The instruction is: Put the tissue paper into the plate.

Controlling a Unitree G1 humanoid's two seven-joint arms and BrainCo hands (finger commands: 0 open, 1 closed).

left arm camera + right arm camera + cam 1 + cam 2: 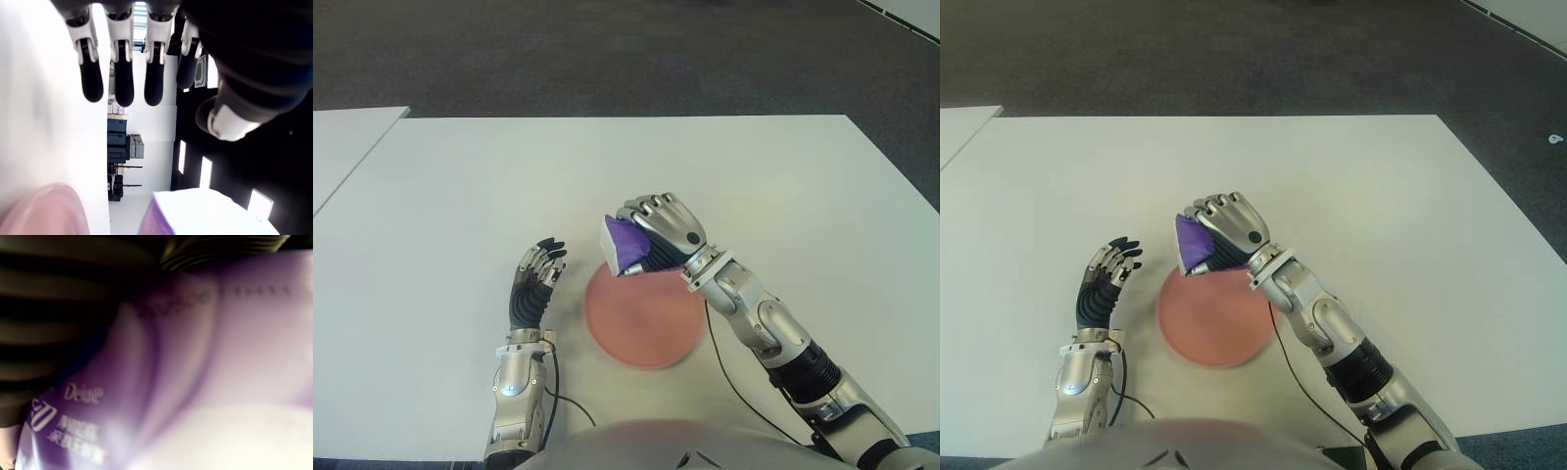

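Observation:
A purple and white tissue pack [623, 245] is held in my right hand [656, 235], whose fingers curl over it. The hand hovers above the far edge of the round pink plate [641, 323], which lies on the white table [754, 186] near its front. In the right wrist view the purple wrapper [161, 382] with white print fills the frame, pressed against the palm. My left hand [536, 279] shows to the left of the plate, fingers loosely extended and holding nothing. In the left wrist view its fingertips [122, 83] hang free, with the plate rim [46, 210] and the tissue pack [205, 213] beyond.
A second white table [342, 142] shows at the far left. Dark carpet [607, 54] lies beyond the table's far edge. A thin black cable [729, 377] runs along the right forearm over the tabletop.

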